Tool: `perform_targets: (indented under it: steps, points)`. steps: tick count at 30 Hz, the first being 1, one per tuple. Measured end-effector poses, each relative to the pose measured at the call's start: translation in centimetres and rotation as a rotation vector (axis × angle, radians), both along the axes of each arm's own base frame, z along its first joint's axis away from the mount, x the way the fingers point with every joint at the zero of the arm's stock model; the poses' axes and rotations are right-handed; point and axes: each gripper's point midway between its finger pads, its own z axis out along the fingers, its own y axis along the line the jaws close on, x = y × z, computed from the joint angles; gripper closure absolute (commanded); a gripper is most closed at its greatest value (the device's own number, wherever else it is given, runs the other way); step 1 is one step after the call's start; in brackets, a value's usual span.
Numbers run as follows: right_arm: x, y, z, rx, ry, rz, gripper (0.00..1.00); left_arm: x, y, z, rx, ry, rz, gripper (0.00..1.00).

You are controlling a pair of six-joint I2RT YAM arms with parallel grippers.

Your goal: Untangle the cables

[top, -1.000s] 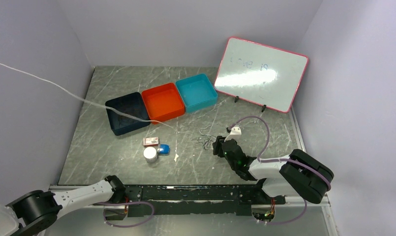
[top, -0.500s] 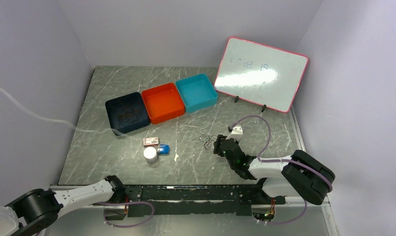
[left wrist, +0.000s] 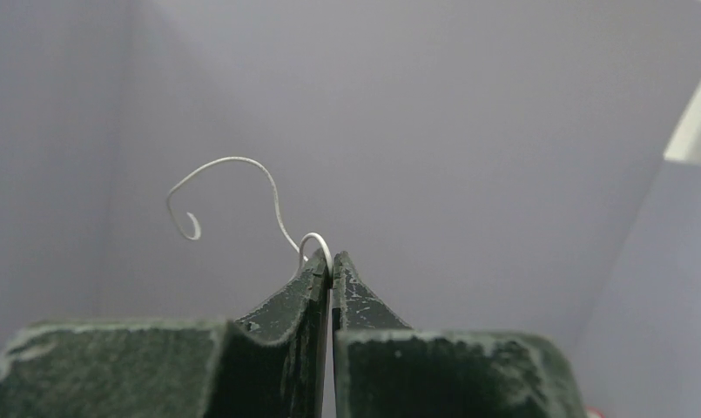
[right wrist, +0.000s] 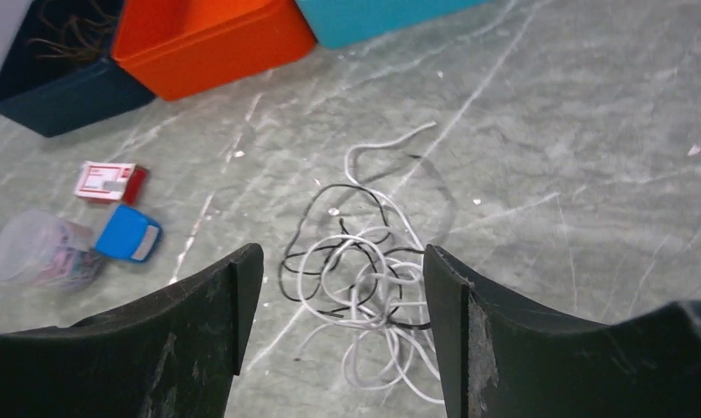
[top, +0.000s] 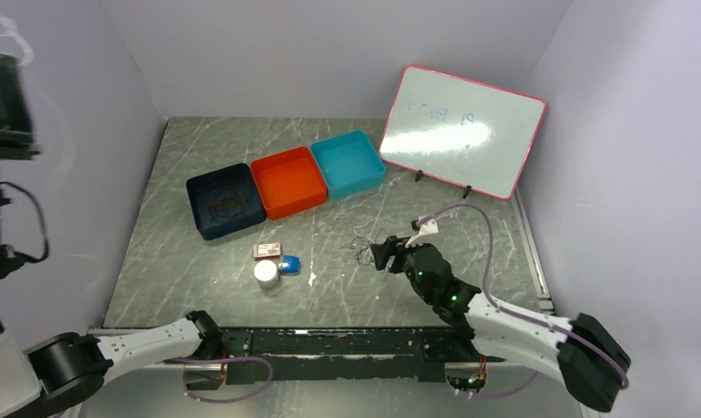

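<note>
Your right gripper (right wrist: 342,261) hangs spread above the tangle of thin white and black cables (right wrist: 360,277). Your left gripper (left wrist: 331,266) pinches a curled white wire (left wrist: 242,162). A blue plastic block (right wrist: 127,235) lies well aside.

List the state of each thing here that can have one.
left pincer, shut on white cable end.
right pincer, open above cables.
cables, tangled in a loose heap.
navy tray, holds thin strands.
orange tray, empty.
teal tray, empty.
whiteboard, propped up, faintly written on.
</note>
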Motion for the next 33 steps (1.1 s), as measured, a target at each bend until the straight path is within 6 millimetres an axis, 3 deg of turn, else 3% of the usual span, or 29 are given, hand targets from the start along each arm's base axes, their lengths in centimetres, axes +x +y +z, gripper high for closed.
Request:
perform_targets:
  steps: [6, 11, 18, 22, 29, 33]
  points:
    - [-0.7, 0.2, 5.2, 0.035, -0.048, 0.050, 0.25, 3.0, -5.3, -2.0, 0.079, 0.088, -0.110, 0.93]
    - [-1.6, 0.3, 8.7, 0.028, -0.060, 0.104, 0.25, 3.5, -7.2, -2.3, 0.099, 0.107, -0.171, 0.93]
    - [-3.6, 2.0, 11.4, 0.051, -0.207, 0.301, 0.26, 3.3, -8.9, -2.4, 0.118, 0.103, -0.256, 0.93]
    - [-3.4, 4.0, 12.2, 0.022, -0.300, 0.396, 0.26, 3.7, -10.5, -2.6, 0.141, 0.108, -0.302, 0.93]
    - [-2.6, 8.8, 10.5, -0.049, -0.372, 0.588, 0.26, 5.2, -13.6, -3.9, 0.195, 0.151, -0.357, 0.93]
    - [-2.7, 12.2, 11.2, -0.017, -0.433, 0.725, 0.28, 5.4, -14.2, -4.4, 0.202, 0.164, -0.374, 0.93]
